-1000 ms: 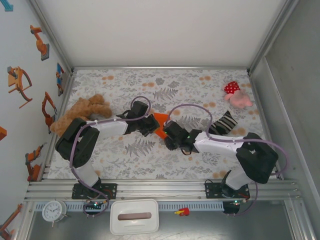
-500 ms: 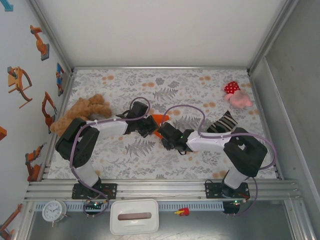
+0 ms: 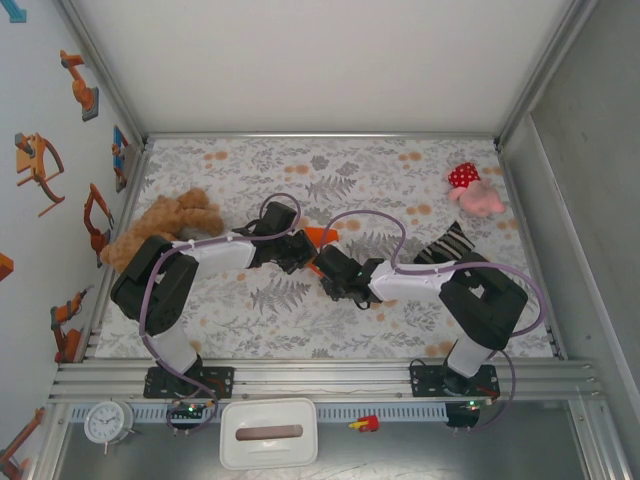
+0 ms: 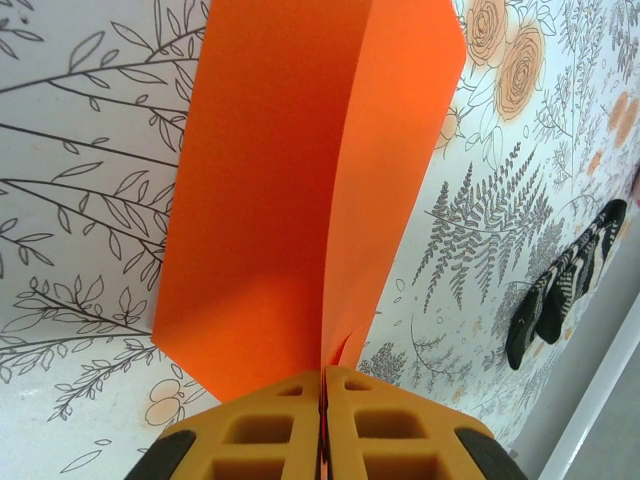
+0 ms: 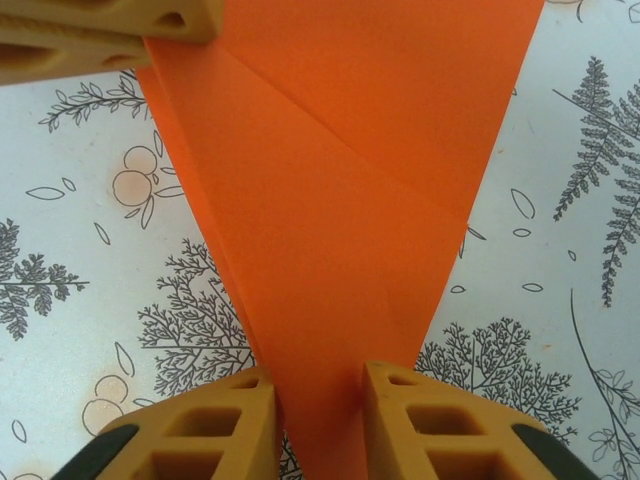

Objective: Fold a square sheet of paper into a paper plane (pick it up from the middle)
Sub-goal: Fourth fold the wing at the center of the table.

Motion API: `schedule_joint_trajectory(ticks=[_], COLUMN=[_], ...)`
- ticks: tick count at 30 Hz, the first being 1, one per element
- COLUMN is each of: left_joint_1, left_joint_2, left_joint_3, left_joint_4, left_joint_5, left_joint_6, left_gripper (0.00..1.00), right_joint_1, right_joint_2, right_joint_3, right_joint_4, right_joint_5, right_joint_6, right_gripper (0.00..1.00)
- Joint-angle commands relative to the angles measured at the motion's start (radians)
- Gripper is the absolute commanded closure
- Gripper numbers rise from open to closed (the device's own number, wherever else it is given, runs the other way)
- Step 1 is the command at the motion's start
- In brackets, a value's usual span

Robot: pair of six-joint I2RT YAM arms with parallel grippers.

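Note:
The folded orange paper plane (image 3: 322,236) lies mid-table between both grippers. In the left wrist view the paper plane (image 4: 280,200) stands up from the cloth along its centre crease, and my left gripper (image 4: 325,372) is shut on that crease at the near end. My left gripper (image 3: 300,250) reaches in from the left. In the right wrist view the paper plane (image 5: 340,180) narrows to a point that lies between the parted fingers of my right gripper (image 5: 320,375), which is open and straddles that tip. The left gripper's fingers (image 5: 110,30) show at the top left there. My right gripper (image 3: 325,262) sits just below the paper.
A brown teddy bear (image 3: 165,225) lies at the left edge of the floral cloth. A polka-dot plush (image 3: 472,190) is at the back right. A striped sock (image 3: 447,245) lies just behind the right arm. A white box (image 3: 268,432) and a clock (image 3: 107,421) sit before the rail.
My right gripper has slid left up to the paper's tip and its fingers have narrowed. The right arm's elbow swung left. The left arm has held still.

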Motion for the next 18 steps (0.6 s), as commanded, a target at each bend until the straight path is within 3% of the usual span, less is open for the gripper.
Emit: schedule_joint_trajectory(ticks=[1,10,13,18], left_joint_1=[-0.002,0.011,0.025,0.086], left_joint_2=[-0.014,-0.035,-0.05,-0.123], left_joint_3=[0.022,0.033,0.04,-0.003], left_joint_4=[-0.029,-0.059,-0.08,-0.121], left_joint_5=[-0.002,0.001,0.001,-0.043], left_joint_6=[-0.003,0.014,0.03,0.063], left_gripper=[0.89,0.85,0.8,0.64], right_joint_1=[0.006,0.006,0.006,0.005], right_joint_2=[0.01,0.007,0.003,-0.021], right_joint_3=[0.016,0.004,0.006,-0.005], right_joint_4=[0.007,0.004,0.0,0.024], right_joint_5=[0.041,0.047,0.051,0.045], right_joint_6=[-0.004,-0.027,-0.038,-0.047], right_gripper=[0.77,0.84,0.9,0.93])
